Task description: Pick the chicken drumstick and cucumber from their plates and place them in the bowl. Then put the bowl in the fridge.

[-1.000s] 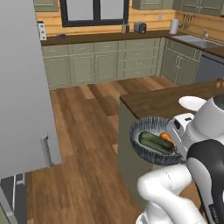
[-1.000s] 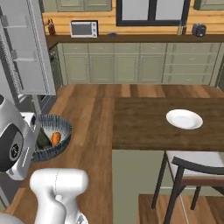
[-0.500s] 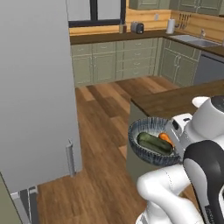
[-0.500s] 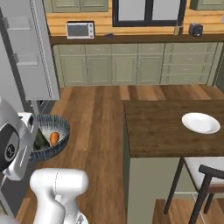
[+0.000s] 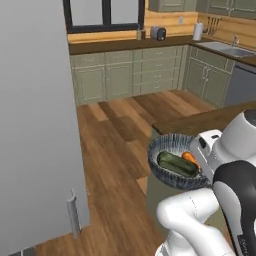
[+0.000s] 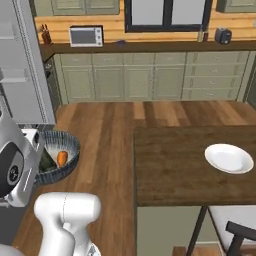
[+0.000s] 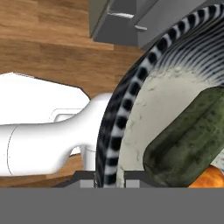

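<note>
Ribbed grey-blue bowl (image 5: 176, 165), rim pinched by the gripper (image 7: 109, 177), holds a glossy green cucumber (image 5: 176, 163) and orange drumstick (image 6: 62, 158).

The ribbed grey-blue bowl (image 5: 172, 165) holds the green cucumber (image 5: 176, 164) and orange drumstick (image 5: 189, 158) side by side.

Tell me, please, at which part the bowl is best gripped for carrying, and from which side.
By its thin upright rim, one finger inside and one outside, coming from above at the side nearest the arm. The bowl is too wide to span, and the cucumber and chicken drumstick fill its middle. The gripper already pinches the rim this way.
</note>
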